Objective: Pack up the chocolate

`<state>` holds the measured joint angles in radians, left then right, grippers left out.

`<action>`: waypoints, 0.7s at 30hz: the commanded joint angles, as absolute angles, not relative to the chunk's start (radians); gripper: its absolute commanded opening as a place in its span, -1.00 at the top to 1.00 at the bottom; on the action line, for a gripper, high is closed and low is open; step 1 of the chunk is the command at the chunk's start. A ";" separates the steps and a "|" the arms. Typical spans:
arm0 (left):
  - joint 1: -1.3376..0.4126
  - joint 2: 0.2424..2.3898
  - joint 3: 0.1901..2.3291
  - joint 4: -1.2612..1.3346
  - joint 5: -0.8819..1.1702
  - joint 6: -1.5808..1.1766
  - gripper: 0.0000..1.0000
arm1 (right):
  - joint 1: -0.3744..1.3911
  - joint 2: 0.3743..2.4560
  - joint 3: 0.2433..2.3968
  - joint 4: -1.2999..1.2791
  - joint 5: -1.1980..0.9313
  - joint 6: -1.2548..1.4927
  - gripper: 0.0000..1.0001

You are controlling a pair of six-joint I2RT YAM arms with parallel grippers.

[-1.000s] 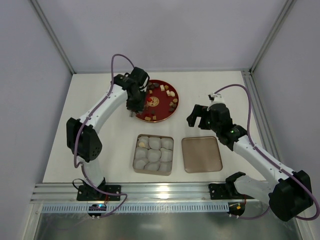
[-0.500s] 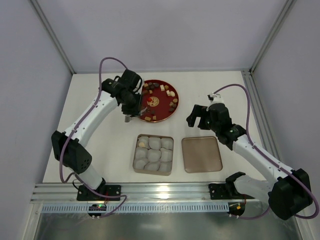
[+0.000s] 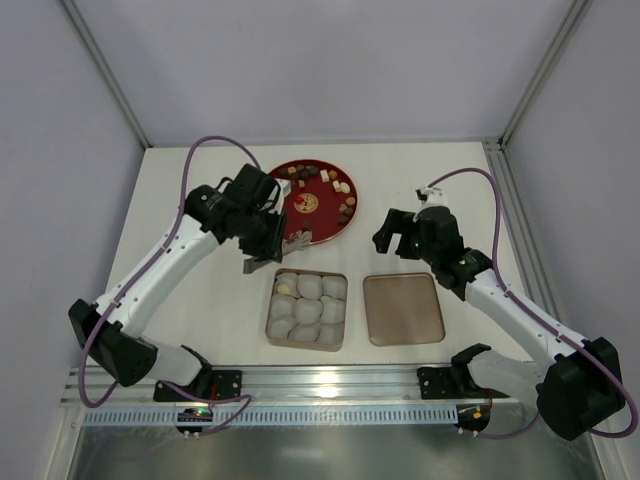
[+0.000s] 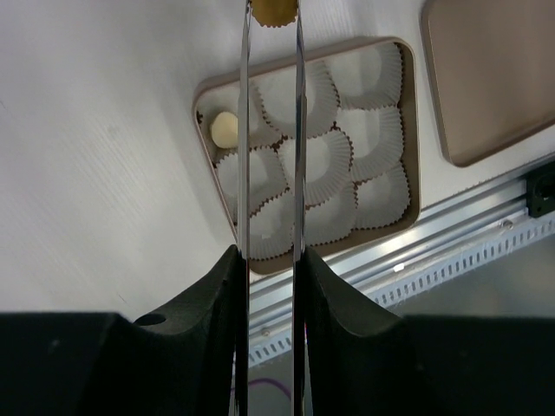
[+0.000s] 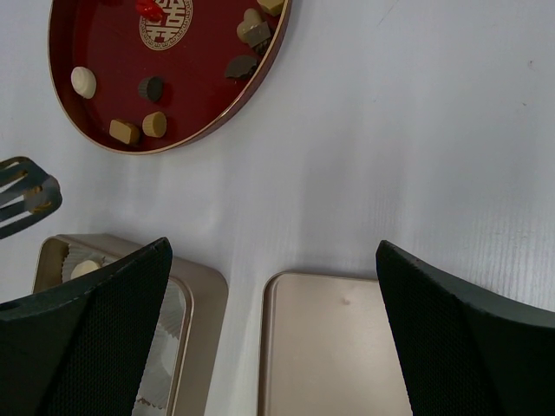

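Table (image 3: 450,170): white, walled on three sides, both arms reaching in from the near edge.

Left arm: bent in toward the middle. Left gripper (image 4: 270,260) is pressed together on the handle end of the tongs (image 4: 245,173). The two blades run long and nearly parallel, a narrow gap between them.

Right arm: reaches toward the centre and hangs over bare table near the plate's right side. Right gripper (image 3: 400,235) has its fingers spread wide and holds nothing.

Plate (image 5: 104,43): round, red, gold rim, far centre of the table. It carries most of the chocolate (image 5: 154,124), scattered dark, tan and cream pieces with a red one (image 5: 149,7) by the gold emblem.

Tray (image 3: 306,271): square, gold, near the centre and full of white paper cups. One cream piece (image 4: 224,128) sits in the far-left corner cup. The other cups in view look unfilled.

Lid (image 3: 403,309): flat, gold, lying just right of the tray and apart from it.

Held piece (image 4: 273,10): tan, pinched between the blade tips. It hangs over the strip of table between plate and tray, just past the tray's far rim.
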<state>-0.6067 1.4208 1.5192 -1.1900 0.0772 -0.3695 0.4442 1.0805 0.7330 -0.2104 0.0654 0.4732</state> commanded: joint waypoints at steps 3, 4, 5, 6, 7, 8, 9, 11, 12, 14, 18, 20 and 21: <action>-0.679 1.329 1.447 -1.201 0.089 -0.429 0.53 | 0.454 1.083 0.744 -0.170 0.083 0.485 -0.99; -0.705 1.319 1.422 -1.198 0.087 -0.437 0.53 | 0.454 1.083 0.742 -0.170 0.087 0.485 -1.00; -0.719 1.312 1.410 -1.192 0.080 -0.446 0.53 | 0.456 1.083 0.741 -0.172 0.090 0.485 -0.99; -0.732 1.302 1.398 -1.190 0.080 -0.454 0.53 | 0.456 1.081 0.741 -0.172 0.092 0.483 -0.99; -0.758 1.289 1.375 -1.187 0.077 -0.468 0.53 | 0.456 1.081 0.739 -0.173 0.097 0.483 -0.99; -0.768 1.281 1.361 -1.183 0.072 -0.475 0.53 | 0.456 1.081 0.739 -0.175 0.098 0.483 -0.99; -0.779 1.276 1.338 -1.172 0.071 -0.485 0.52 | 0.456 1.080 0.738 -0.176 0.100 0.483 -1.00; -0.799 1.264 1.318 -1.163 0.071 -0.500 0.53 | 0.456 1.078 0.738 -0.176 0.100 0.483 -1.00; -0.805 1.262 1.301 -1.155 0.068 -0.505 0.52 | 0.456 1.080 0.738 -0.176 0.101 0.482 -0.99; -0.811 1.256 1.286 -1.147 0.064 -0.512 0.53 | 0.457 1.081 0.739 -0.178 0.100 0.482 -1.00; -0.813 1.258 1.255 -1.123 0.054 -0.512 0.52 | 0.456 1.081 0.741 -0.179 0.101 0.480 -0.99; -0.813 1.267 1.246 -1.108 0.052 -0.511 0.51 | 0.456 1.081 0.741 -0.183 0.101 0.480 -1.00; -0.815 1.273 1.244 -1.103 0.048 -0.509 0.51 | 0.456 1.081 0.742 -0.183 0.101 0.480 -1.00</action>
